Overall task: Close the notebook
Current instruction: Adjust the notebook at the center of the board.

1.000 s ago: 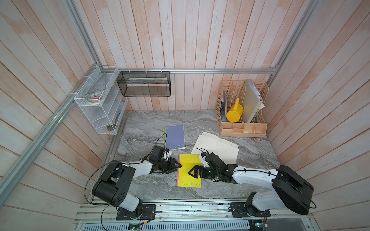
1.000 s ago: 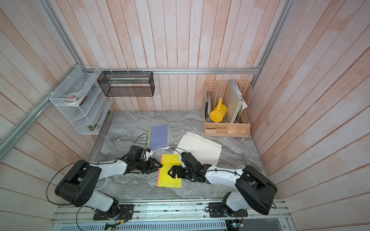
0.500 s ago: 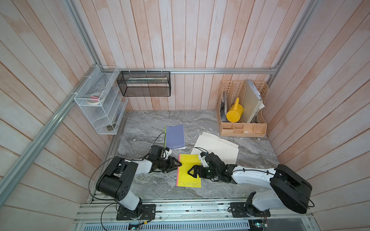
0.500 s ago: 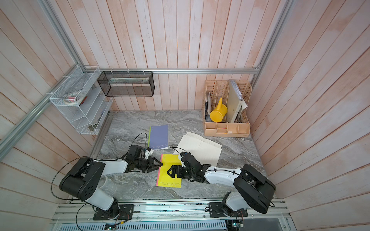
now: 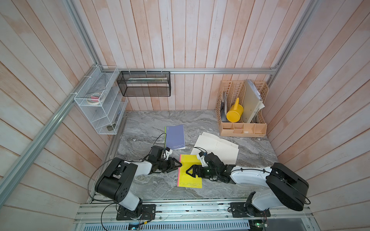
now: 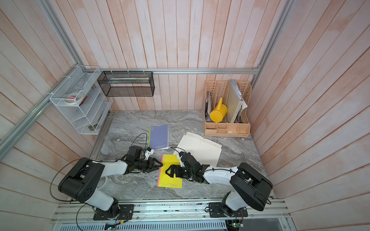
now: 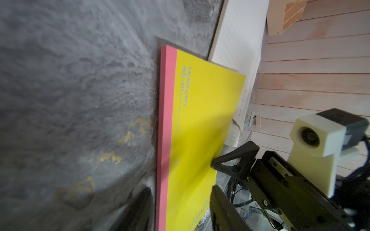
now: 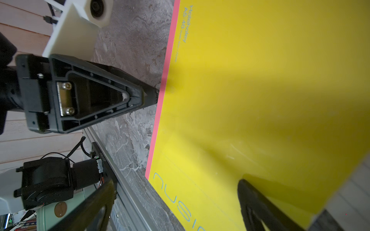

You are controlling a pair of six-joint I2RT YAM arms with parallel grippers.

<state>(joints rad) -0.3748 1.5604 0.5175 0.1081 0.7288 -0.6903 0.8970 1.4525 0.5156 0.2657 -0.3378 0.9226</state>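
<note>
A yellow notebook (image 5: 190, 181) (image 6: 170, 181) with a pink spine lies flat and shut near the table's front edge. One corner rests on an open notebook (image 5: 218, 148) (image 6: 200, 146) with cream lined pages. My left gripper (image 5: 178, 165) (image 6: 160, 165) is open, low on the table, its tips at the pink spine (image 7: 163, 120). My right gripper (image 5: 188, 172) (image 6: 167, 171) is open just over the yellow cover (image 8: 260, 80), facing the left one. Nothing is held in either left gripper (image 7: 180, 204) or right gripper (image 8: 176, 200).
A shut purple notebook (image 5: 174, 137) lies behind the left gripper. A tan desk organizer (image 5: 242, 128) with a yellow watering can (image 5: 234, 113) stands at the back right. A white wire shelf (image 5: 100, 104) and a black mesh basket (image 5: 144, 84) hang on the walls.
</note>
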